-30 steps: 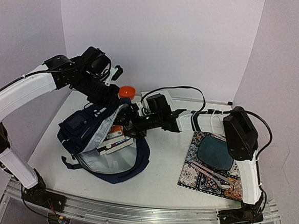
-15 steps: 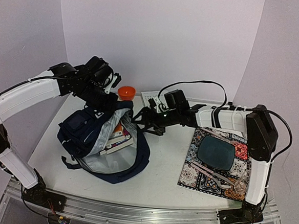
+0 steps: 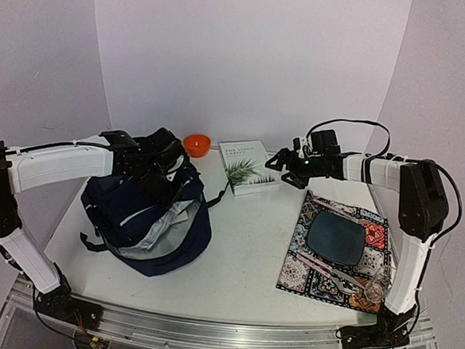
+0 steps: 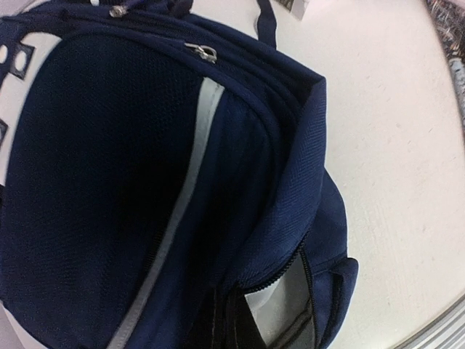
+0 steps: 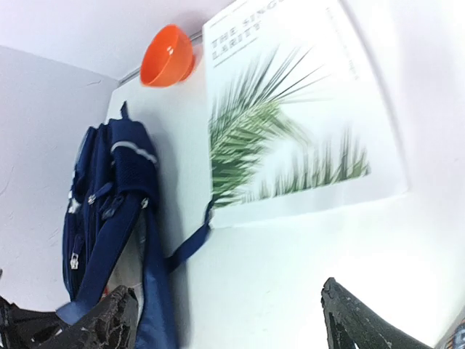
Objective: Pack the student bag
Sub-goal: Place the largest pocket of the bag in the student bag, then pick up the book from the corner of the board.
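- Two arms rise from the near edge of the table [image 3: 242, 259], one on each side.
- Nearest on the right lies one patterned mat [image 3: 299, 277]. One dark dish [image 3: 336, 238] sits on it, with pale metal utensils just in front that are too small to count.
- The one student bag [image 3: 146, 212] slumps on the left half of the table. Its opening gapes toward the front and shows grey lining.
- The left arm runs low and almost level from the left. The left gripper [image 3: 168, 156] is down on top of the bag with its jaws closed. I cannot tell whether fabric is pinched between them.
- The right arm climbs up the right side, then stretches left across the far part of the table. The right gripper [image 3: 276, 166] hangs with its fingers spread wide, holding nothing, just beside the book.
- One white book [image 3: 247, 166] with a palm leaf on its cover lies flat. A bag strap reaches its near corner.
- Farthest back, by the wall, sits one orange bowl [image 3: 196, 145].
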### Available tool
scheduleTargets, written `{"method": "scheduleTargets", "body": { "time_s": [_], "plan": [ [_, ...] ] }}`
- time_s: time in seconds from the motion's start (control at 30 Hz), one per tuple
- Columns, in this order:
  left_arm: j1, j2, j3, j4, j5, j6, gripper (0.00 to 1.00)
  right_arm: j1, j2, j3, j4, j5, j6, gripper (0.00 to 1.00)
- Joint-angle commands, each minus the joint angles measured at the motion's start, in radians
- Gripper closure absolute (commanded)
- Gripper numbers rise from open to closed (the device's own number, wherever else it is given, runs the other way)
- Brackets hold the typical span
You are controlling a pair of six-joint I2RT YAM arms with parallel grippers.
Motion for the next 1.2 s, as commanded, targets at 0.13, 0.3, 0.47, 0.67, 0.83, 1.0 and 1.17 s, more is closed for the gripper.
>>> {"method": "scheduleTargets", "body": {
  "time_s": [0.13,0.3,0.47,0.67,0.83,1.0,1.17],
  "plan": [
    [0.03,0.037,0.092,-0.097,-0.05,0.004,0.82,-0.07,0.144,0.139,-0.022,-0.002,-0.065,0.17],
    [0.03,0.087,0.247,-0.096,0.001,-0.016,0.57,-0.087,0.219,0.2,-0.022,-0.024,-0.066,0.22],
    [0.032,0.131,0.352,-0.089,0.009,-0.058,0.42,-0.1,0.274,0.245,-0.024,-0.046,-0.069,0.27],
    [0.037,0.153,0.393,-0.063,-0.004,-0.098,0.34,-0.11,0.326,0.276,-0.023,-0.075,-0.06,0.33],
    [0.039,0.16,0.386,-0.045,0.003,-0.125,0.32,-0.116,0.357,0.285,-0.022,-0.092,-0.054,0.35],
    [0.04,0.162,0.369,-0.026,0.016,-0.148,0.32,-0.12,0.378,0.288,-0.017,-0.122,-0.057,0.47],
    [0.039,0.164,0.356,-0.015,0.028,-0.162,0.32,-0.124,0.365,0.26,0.025,-0.2,-0.057,0.61]
  ]
}}
